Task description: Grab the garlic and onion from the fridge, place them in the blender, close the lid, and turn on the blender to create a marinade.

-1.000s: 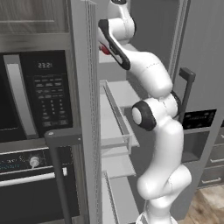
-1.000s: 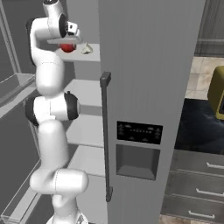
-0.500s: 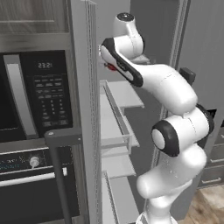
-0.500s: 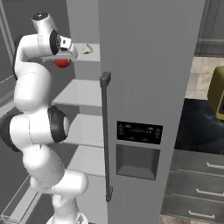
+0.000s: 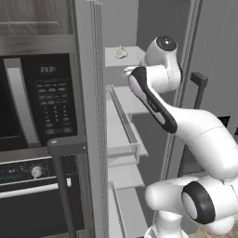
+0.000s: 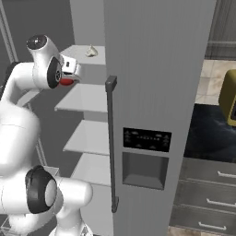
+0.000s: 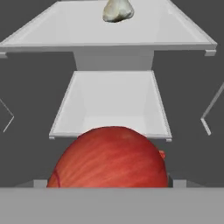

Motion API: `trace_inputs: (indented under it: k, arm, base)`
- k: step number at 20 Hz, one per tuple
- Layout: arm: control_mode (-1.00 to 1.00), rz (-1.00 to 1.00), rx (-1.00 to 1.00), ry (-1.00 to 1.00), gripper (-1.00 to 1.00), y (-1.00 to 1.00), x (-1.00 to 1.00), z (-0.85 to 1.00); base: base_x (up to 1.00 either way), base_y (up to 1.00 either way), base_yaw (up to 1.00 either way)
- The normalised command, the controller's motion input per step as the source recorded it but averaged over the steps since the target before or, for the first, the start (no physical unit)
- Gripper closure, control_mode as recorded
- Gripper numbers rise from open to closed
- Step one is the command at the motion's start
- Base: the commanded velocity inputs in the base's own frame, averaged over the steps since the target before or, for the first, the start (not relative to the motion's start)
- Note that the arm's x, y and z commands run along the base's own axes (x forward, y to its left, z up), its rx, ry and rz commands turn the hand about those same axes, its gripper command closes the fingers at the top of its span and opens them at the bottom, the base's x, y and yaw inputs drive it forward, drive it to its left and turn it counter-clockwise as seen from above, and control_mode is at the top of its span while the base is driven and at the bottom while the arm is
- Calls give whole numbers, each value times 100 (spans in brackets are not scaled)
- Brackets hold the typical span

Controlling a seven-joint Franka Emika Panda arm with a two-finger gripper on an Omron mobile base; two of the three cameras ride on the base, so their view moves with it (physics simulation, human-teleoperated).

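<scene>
While the onion (image 7: 111, 157) sits right against the hand, filling the lower middle of the hand view with its red, finely streaked skin, it looks already carried: a red bulge shows under the wrist in the right base view too. The gripper (image 6: 69, 79) stands with its jaws spread wide, and I judge that width is the onion's own girth between them rather than an empty hand, though the fingertips themselves are hidden.

An onion like this is firm and fairly weighty for its size, round and dry-skinned, so it can roll or slip out of a two-finger pinch; the hold is best taken across its widest middle, squarely.

Above it, the garlic (image 7: 117, 10) rests alone on the top white shelf (image 7: 52, 33), pale, small, light and knobbly, well apart from the onion. It would want a gentle pinch around its body.

Both shelves belong to the fridge (image 6: 156, 69), whose grey door with the long dark handle (image 6: 110, 138) stands beside the arm.
</scene>
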Motion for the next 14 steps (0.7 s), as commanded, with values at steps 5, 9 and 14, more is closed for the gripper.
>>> trace_inputs:
  k: [5, 9, 14]
  arm:
    - [-100, -3, 1, -2, 100, -43, -100, 0]
    - [-100, -4, 0, 0, 100, -36, -100, 0]
    - [-100, -4, 0, 1, 100, -30, -100, -5]
  base:
    - [0, 0, 0]
    - [0, 0, 0]
    - [0, 0, 0]
